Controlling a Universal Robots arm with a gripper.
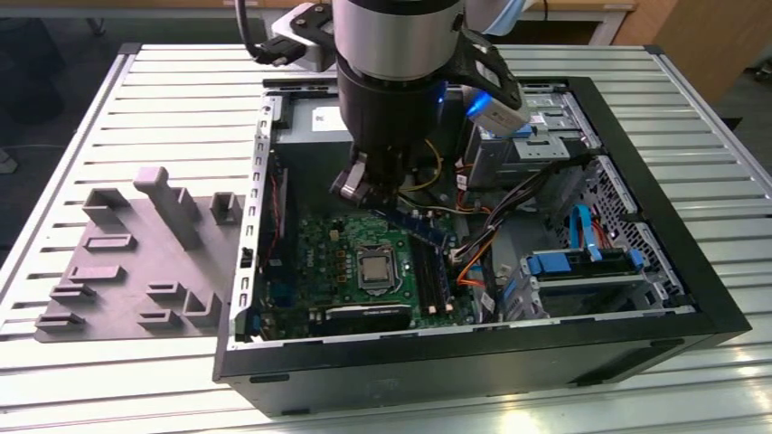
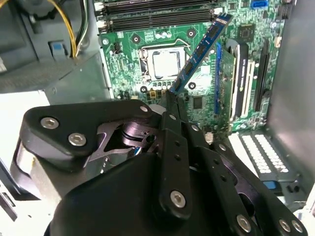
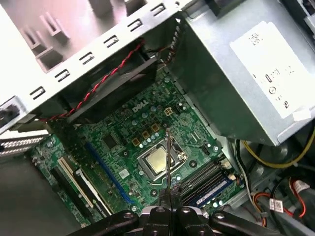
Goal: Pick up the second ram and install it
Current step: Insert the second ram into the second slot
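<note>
Claw (image 2: 173, 97) is clamped shut on one end of the second ram (image 2: 199, 51), held above the mobo (image 2: 128, 54), apart from the DIMM slots (image 2: 152, 14). To seat it well, likely: edge parallel w/ free slot, notch matched, straight even press, no tilt.

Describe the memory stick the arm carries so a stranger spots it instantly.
Find the open computer case. Above its green motherboard, the second ram slants out from the jaws. It alone is a thin blue-black strip held in mid-air.
</note>
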